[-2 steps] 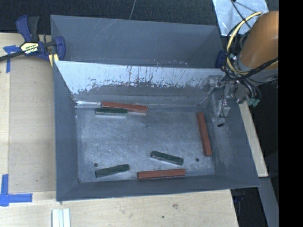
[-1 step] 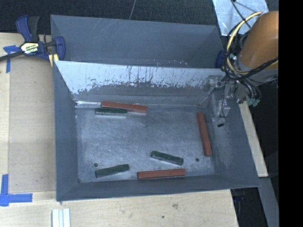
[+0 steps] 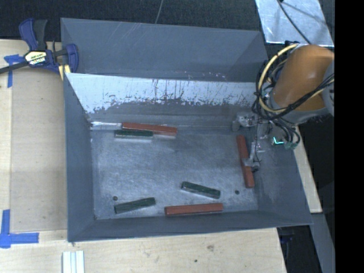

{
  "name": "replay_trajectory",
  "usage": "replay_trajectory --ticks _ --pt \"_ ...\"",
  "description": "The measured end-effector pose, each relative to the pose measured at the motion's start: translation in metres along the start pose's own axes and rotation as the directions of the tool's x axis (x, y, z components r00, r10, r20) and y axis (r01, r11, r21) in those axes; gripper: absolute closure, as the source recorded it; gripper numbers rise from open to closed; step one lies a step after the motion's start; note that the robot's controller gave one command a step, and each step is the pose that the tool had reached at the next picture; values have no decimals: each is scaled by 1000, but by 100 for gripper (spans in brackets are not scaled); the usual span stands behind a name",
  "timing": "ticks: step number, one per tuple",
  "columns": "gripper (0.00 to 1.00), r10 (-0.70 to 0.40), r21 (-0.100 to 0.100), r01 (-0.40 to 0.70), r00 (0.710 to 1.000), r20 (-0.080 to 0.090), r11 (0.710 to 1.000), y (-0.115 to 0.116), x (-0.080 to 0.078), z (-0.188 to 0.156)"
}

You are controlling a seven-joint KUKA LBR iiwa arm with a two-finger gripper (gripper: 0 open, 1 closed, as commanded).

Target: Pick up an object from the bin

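tool down at right wall, over red stick. can't tell if open or closed. risk imo: stick hugs bin wall, so tool scrapes wall, or stick pivots and slips out.

The bin is dull grey, its floor mottled with paler scuffs, and its back wall carries a band of reddish-brown vertical streaks and specks. 3 bars are reddish-brown: the back-left red bar, the front red bar and the right-wall red bar. 3 are dark green: the back-left green bar, the front-left green bar and the middle green bar. The wrist cover is glossy orange, looped by yellow and black cables. The gripper is silvery grey.
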State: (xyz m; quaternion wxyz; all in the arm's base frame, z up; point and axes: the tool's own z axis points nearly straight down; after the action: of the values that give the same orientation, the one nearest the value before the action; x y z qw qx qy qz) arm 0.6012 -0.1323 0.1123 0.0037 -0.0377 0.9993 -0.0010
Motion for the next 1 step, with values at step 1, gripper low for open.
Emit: replay_trajectory --ticks 1 --pt "0 -88 -1 88 996 -3 996 18 40 41"
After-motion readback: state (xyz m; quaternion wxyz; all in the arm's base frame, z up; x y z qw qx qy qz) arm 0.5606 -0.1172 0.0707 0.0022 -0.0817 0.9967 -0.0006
